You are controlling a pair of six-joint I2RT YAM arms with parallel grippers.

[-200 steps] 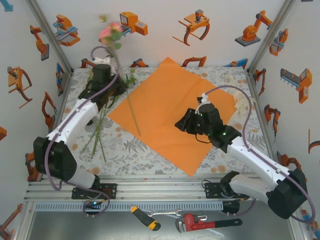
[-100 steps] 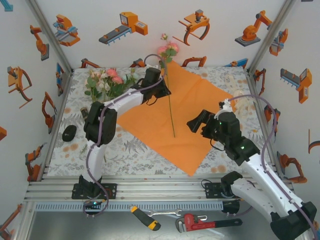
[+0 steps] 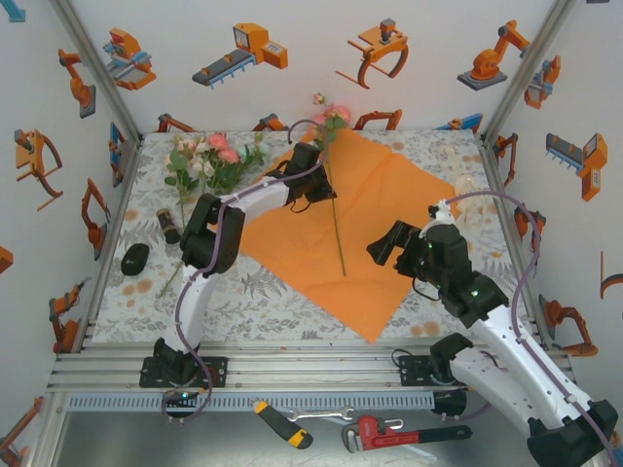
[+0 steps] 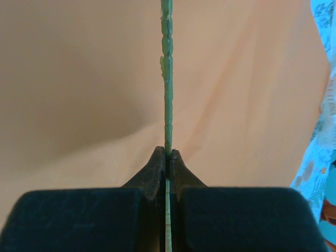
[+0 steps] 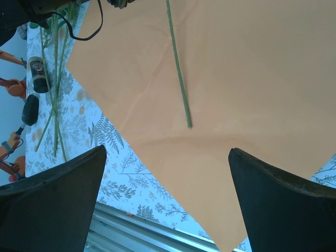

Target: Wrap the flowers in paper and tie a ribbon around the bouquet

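Since a second ago, your left arm has swung from the far-left corner to the far middle of the surface (image 3: 263, 292), carrying one rose with it. It now stretches away from you, elbow folded over the left side and the wrist out over the far part of the paper (image 3: 389, 195). The left pincer (image 3: 321, 191) is clamped on the single rose (image 3: 336, 224). The wrist view shows both jaws of this pincer (image 4: 167, 153) pressed together on the thin green stem (image 4: 167, 79). Its bloom stands by the far wall, and the stem's lower end hangs toward you above the orange sheet.

Your right arm, earlier raised over the paper's right part, has shifted only a little to the right and stayed about as high. The right pincer (image 3: 387, 243) stands wide apart and holds nothing, and its wrist view looks down on the sheet (image 5: 252, 79) between the jaws.

Remaining flowers (image 3: 206, 156) lie at the far left, beside the paper's left corner.
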